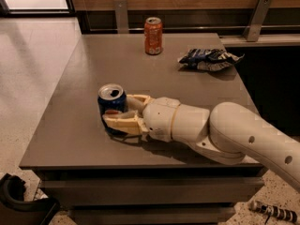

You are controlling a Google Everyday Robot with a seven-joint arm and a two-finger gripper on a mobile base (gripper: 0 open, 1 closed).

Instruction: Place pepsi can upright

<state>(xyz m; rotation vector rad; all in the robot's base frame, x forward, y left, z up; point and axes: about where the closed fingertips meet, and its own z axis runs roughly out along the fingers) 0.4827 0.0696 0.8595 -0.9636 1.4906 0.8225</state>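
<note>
At the lower left of the frame, the hand [120, 110] is pinching the pepsi can [111, 106], which is standing upright on the desk [70, 125]. An orange can [153, 35] and a bag [208, 59] are sitting near the top.

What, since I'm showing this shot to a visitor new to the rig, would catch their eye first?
The big white arm reaching in from the right across the grey table, its gripper closed around the upright pepsi can near the table's front left. After that, the orange soda can standing at the far edge and the crumpled blue-and-white snack bag lying to its right.
</note>
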